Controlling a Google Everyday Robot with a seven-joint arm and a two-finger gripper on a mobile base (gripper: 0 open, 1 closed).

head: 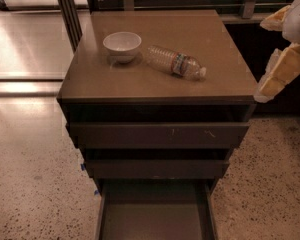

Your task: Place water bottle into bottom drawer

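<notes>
water bottle lying sideways on the bench, just beside white bowl | bottom drawer standing open | pincer hovering off right edge — state: cannot tell | grasping well: probably closing across ribbed middle, avoiding bowl

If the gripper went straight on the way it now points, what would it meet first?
The pale gripper at the right edge seems angled down-left, so it would likely meet the brown cabinet at its front-right corner first, not the clear ribbed water bottle. Depth is unclear; it may pass beside.
</notes>
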